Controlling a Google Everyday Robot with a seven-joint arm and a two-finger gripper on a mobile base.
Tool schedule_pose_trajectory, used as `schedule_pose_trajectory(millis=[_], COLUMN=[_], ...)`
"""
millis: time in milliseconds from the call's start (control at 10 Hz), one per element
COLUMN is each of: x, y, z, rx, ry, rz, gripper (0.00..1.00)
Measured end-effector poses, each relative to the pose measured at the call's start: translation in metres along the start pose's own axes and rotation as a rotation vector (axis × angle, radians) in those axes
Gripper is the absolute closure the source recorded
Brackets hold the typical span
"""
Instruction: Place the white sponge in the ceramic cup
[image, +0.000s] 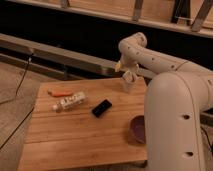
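The ceramic cup (129, 87), small and whitish, stands at the far right edge of the wooden table (75, 135). My gripper (128, 76) hangs straight over the cup's mouth, clear of it, at the end of the white arm that reaches in from the right. The white sponge does not show on the table. It is hidden or out of view, and I cannot make it out at the gripper.
A black phone-like slab (102, 107) lies mid-table. A small labelled bottle (70, 101) with a white cap lies to its left, with an orange stick-like thing (61, 93) behind it. A dark maroon bowl (138, 128) sits at the right, partly behind my white arm housing (175, 125).
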Motion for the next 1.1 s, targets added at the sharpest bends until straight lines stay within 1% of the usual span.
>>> schedule_pose_trajectory(millis=[1100], x=[-0.0007], y=[0.0019], z=[-0.0025], rx=[-0.001], ry=[-0.002], rz=[-0.005], gripper=[0.2])
